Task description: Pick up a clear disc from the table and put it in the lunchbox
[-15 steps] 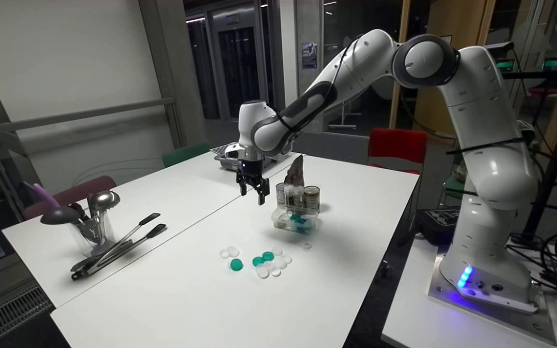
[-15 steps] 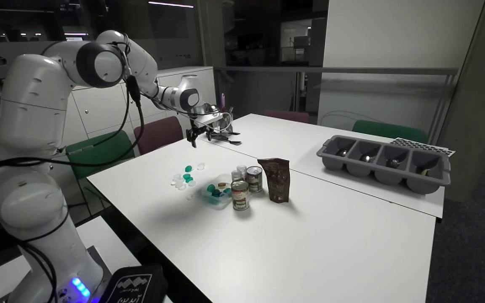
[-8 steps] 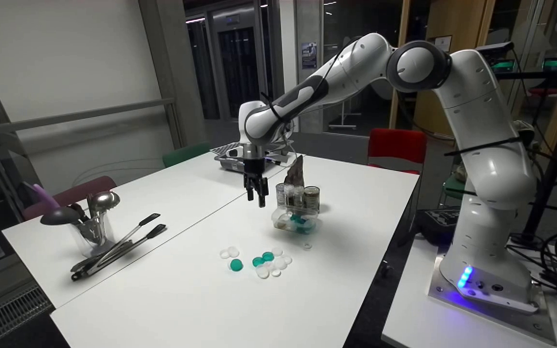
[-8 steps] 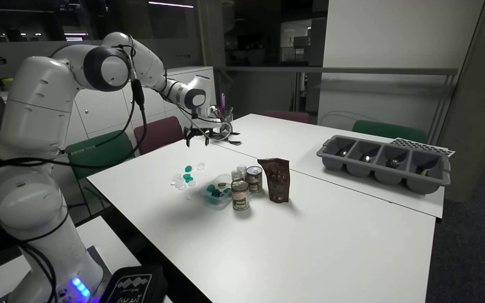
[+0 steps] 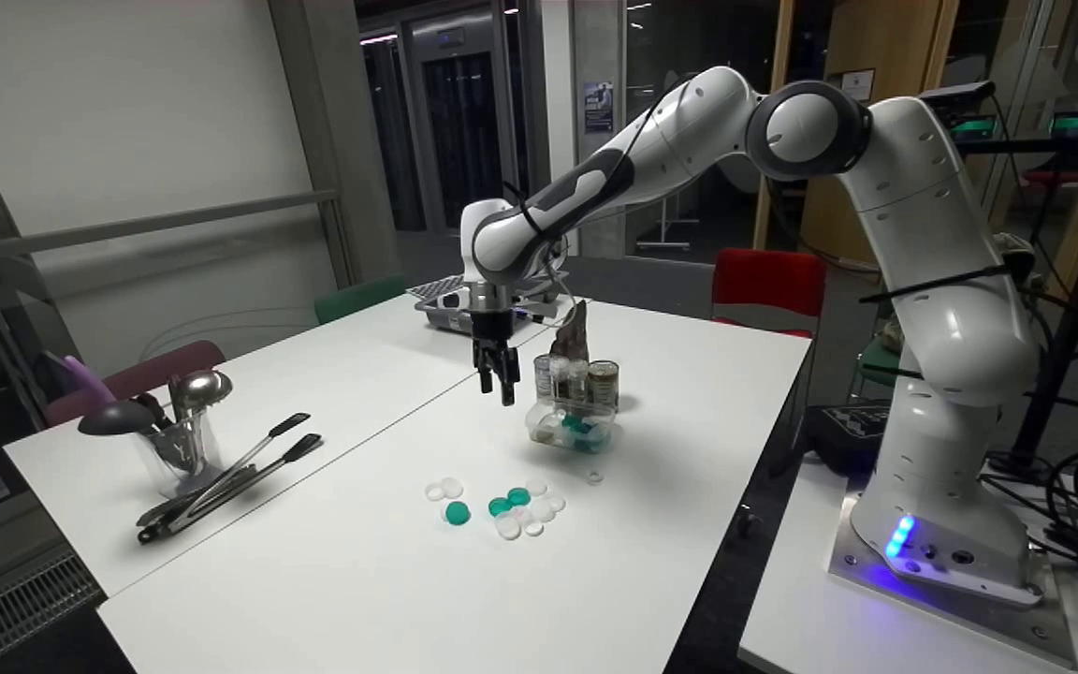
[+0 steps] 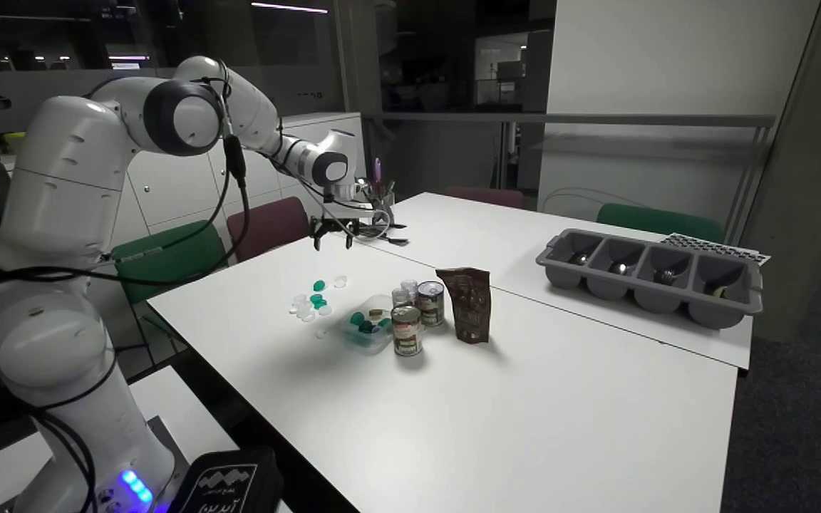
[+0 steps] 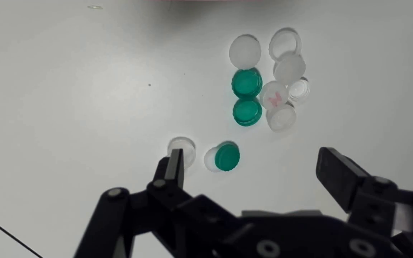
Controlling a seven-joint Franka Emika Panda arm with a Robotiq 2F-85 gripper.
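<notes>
Several clear discs lie on the white table among a few green ones, seen in both exterior views. In the wrist view a clear disc (image 7: 245, 52) touches a green disc (image 7: 247, 83), and more clear discs cluster to their right. Nearer the jaws, a green disc (image 7: 227, 157) overlaps a pale clear disc (image 7: 209, 159); another clear disc (image 7: 188, 147) is partly hidden behind the left finger. My gripper (image 5: 497, 389) hangs above the table, jaws wide apart and holding nothing. The lunchbox (image 6: 369, 345), a see-through container, has green discs and other small items inside.
Tin cans (image 6: 407, 332), small clear jars (image 5: 569, 376) and a brown pouch (image 6: 469, 306) stand right beside the lunchbox. A grey cutlery tray (image 6: 653, 246) sits across the table. Tongs (image 5: 240, 477) and a utensil jar (image 5: 182, 449) occupy another side.
The gripper has turned about its upright axis, so its fingers spread differently in the exterior views, and it has sunk slightly. Discs and lunchbox have stayed put.
</notes>
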